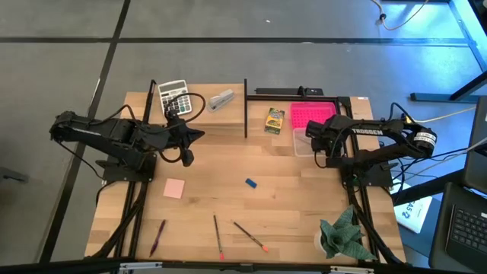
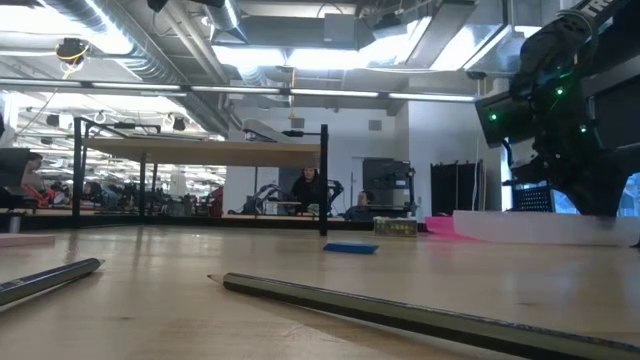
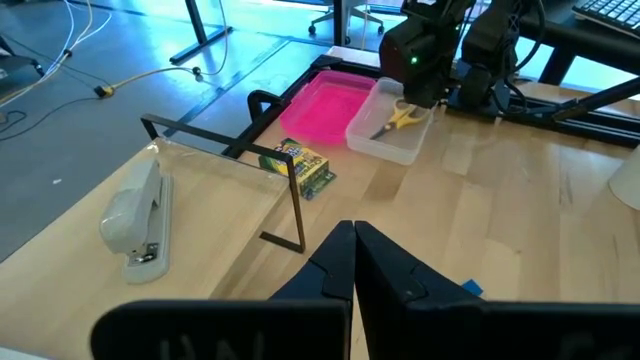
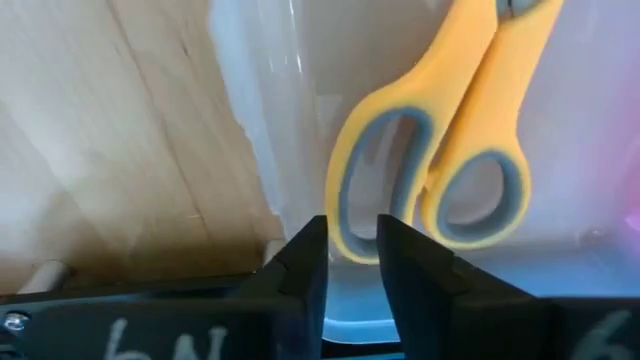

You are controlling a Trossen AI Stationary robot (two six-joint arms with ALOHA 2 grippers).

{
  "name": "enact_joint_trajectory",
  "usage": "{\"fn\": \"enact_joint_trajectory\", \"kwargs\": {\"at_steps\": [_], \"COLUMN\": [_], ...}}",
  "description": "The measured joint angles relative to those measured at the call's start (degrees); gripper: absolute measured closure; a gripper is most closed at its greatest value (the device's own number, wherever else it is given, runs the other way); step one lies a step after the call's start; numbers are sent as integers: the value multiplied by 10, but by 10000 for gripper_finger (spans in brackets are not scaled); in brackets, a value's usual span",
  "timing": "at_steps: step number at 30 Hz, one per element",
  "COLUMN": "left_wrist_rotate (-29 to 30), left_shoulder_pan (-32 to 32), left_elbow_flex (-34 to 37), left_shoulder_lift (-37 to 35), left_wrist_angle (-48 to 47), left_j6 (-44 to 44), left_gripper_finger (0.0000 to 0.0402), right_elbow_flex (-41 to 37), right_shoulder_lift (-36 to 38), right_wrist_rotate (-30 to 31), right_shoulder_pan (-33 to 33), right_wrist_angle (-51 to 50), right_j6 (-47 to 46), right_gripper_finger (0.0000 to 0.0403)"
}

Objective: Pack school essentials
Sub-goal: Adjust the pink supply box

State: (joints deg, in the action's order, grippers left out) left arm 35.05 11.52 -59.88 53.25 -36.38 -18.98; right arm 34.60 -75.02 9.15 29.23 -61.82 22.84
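Now your right gripper (image 4: 352, 255) hangs low in the clear box (image 3: 392, 128) beside the pink lid (image 3: 322, 107), fingers slightly parted, with the yellow-handled scissors (image 4: 455, 125) lying just beyond the tips; whether they still pinch a handle loop, you can't tell.

Yellow-handled scissors (image 4: 440, 150) lay in the clear tray (image 3: 385, 140); crayon box (image 1: 275, 120), blue eraser (image 1: 250, 183), pink pad (image 1: 174, 188) and pencils (image 1: 249, 237) lay scattered on the bench (image 1: 289, 198)

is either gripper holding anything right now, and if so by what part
Right gripper is over the clear box, fingers either side of a handle loop of the scissors; whether it grips cannot be told. Left gripper holds nothing.
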Motion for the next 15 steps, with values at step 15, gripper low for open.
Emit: {"fn": "enact_joint_trajectory", "kwargs": {"at_steps": [15], "left_wrist_rotate": [0], "left_shoulder_pan": [0], "left_elbow_flex": [0], "left_shoulder_lift": [0], "left_wrist_angle": [0], "left_j6": [0], "left_gripper_finger": [401], "right_elbow_flex": [78], "right_shoulder_lift": [0], "right_wrist_rotate": [-122], "right_shoulder_pan": [-2], "right_wrist_angle": [-4], "right_j6": [-74], "right_gripper_finger": [307]}}
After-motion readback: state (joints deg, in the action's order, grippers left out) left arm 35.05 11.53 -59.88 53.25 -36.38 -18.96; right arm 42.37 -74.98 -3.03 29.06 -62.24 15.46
